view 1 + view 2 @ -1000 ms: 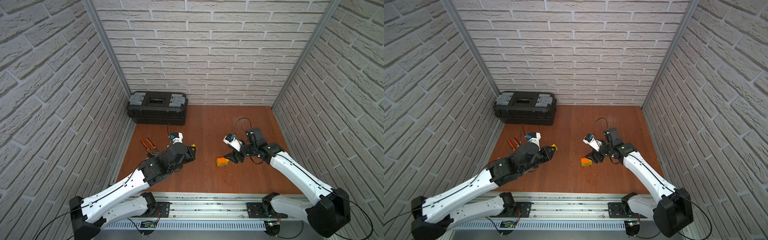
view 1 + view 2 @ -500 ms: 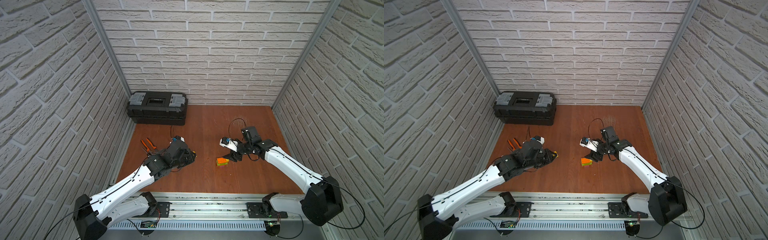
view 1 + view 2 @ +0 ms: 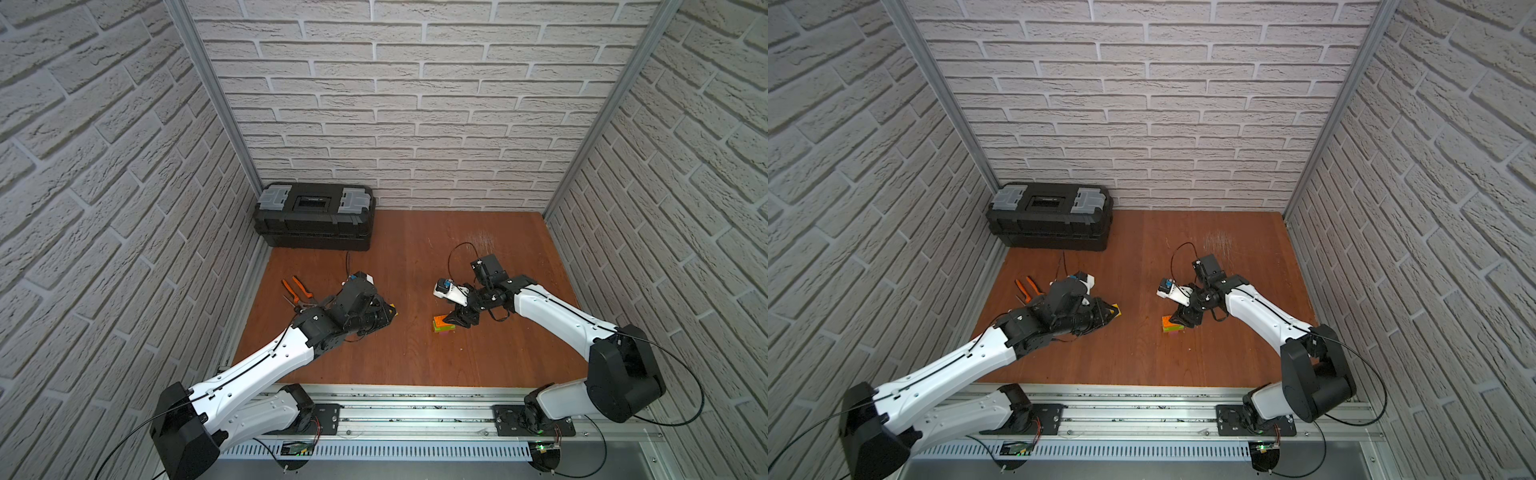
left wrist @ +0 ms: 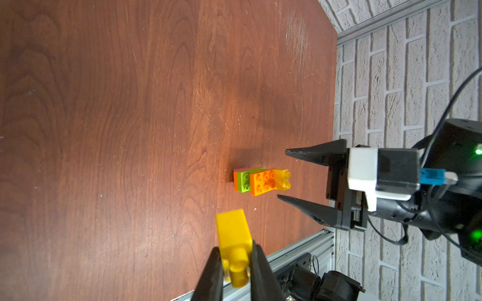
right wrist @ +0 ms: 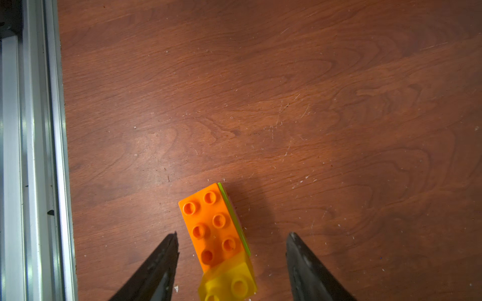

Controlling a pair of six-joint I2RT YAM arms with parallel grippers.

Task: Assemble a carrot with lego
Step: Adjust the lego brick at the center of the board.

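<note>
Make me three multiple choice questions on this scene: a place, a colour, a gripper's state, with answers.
1. Where on the table is the toolbox?
A. by the back wall
B. at the front edge
C. in the middle

2. What colour is the brick in the left gripper?
A. pink
B. yellow
C. green

3. How does the right gripper stand at the carrot?
A. shut on it
B. shut beside it
C. open, straddling it

Answers: A, it sits in the far corner; B, yellow shows between the shut jaws; C, gaps show on both sides.
</note>
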